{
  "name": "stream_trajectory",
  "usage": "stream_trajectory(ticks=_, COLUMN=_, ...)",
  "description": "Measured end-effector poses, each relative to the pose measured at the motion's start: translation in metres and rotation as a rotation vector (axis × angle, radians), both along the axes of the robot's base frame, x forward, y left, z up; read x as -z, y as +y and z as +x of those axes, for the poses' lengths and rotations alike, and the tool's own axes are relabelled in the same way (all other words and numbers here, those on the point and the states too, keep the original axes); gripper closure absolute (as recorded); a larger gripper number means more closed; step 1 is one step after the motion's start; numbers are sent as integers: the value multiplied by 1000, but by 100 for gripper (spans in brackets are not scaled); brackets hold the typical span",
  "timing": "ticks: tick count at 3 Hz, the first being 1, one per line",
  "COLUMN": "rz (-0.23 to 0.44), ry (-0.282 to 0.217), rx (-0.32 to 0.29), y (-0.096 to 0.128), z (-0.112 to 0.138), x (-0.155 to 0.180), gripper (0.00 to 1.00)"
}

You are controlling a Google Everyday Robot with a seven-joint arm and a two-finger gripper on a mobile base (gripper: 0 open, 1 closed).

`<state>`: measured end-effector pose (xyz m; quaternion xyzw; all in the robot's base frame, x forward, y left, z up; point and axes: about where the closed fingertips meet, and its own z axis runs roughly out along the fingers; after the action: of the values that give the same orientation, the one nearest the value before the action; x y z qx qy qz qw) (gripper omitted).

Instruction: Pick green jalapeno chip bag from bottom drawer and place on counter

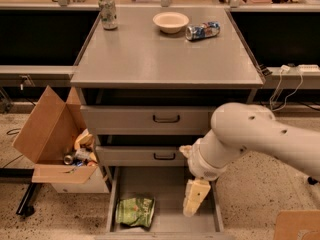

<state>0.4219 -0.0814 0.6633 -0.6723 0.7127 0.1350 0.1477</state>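
Note:
The green jalapeno chip bag [134,212] lies crumpled on the grey floor of the open bottom drawer [165,194], at its front left. My gripper [193,200] hangs over the right side of the same drawer, to the right of the bag and apart from it, pointing down. It holds nothing that I can see. The white arm reaches in from the right edge. The counter [165,54] is the flat grey cabinet top above the two shut upper drawers.
On the counter stand a can [107,12] at the back left, a pale bowl [171,22] and a blue soda can lying on its side [202,31]. An open cardboard box [55,139] with rubbish stands left of the cabinet.

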Motion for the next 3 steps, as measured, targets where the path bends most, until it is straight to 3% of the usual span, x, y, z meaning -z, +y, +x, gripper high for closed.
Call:
stream_trajectory(ticks=1, rz=5, ry=29, rx=-46, y=9, z=-4, x=83, gripper=0)
stream_trajectory(ticks=2, rz=41, ry=18, rx=-49, y=26, z=3, x=135, gripper=0)
stream_trajectory(ticks=3, rz=41, ry=18, rx=-49, y=26, z=3, x=135, gripper=0)
